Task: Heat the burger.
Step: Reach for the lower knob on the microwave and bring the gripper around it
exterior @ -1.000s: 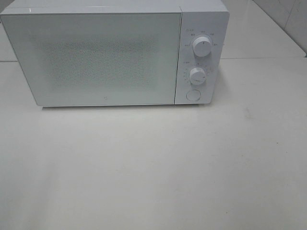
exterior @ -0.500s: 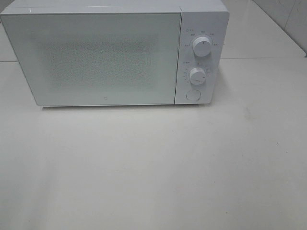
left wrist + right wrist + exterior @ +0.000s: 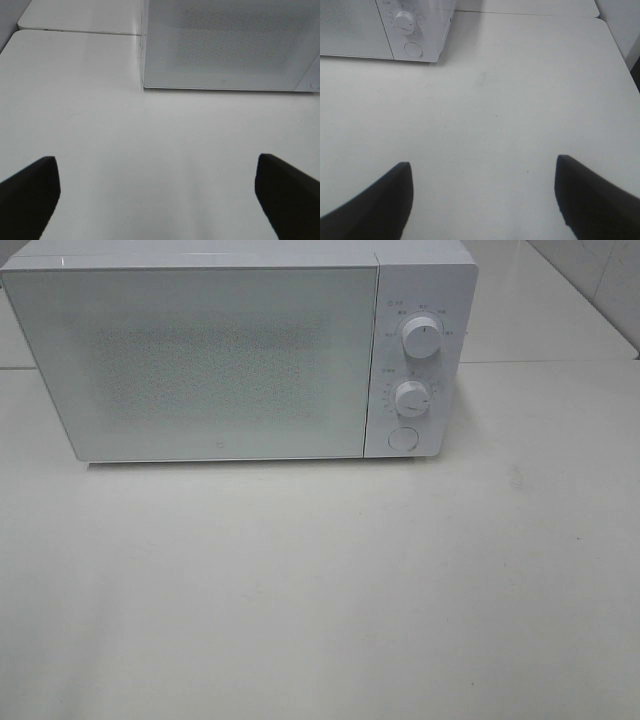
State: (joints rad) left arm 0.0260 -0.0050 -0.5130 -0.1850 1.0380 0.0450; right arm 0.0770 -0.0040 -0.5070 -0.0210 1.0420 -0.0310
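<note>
While the left claw [image 3: 156, 172] hangs above the bare white tabletop [image 3: 100, 125], its two dark fingers [image 3: 30, 195] stand wide apart with nothing between them. Ahead of this claw, well apart from its tips and a little toward its right finger, sits a white microwave [image 3: 225, 45] with its door [image 3: 220, 50] shut. The door's panel is frosted and speckled, so nothing behind it can be made out.

The right claw [image 3: 482, 170] is also spread wide and holds nothing; only the tabletop lies between its fingers [image 3: 375, 200]. The microwave's control side lies ahead of this claw and off toward its left finger, well apart from it. On that side an upper knob [image 3: 422, 337] sits above a lower knob [image 3: 411, 397], and a round button [image 3: 402, 438] sits below both.

The burger cannot be seen in any view, so where it lies cannot be told. Neither claw touches the microwave, and the stretch of tabletop between each claw and the microwave's front is plain white.
</note>
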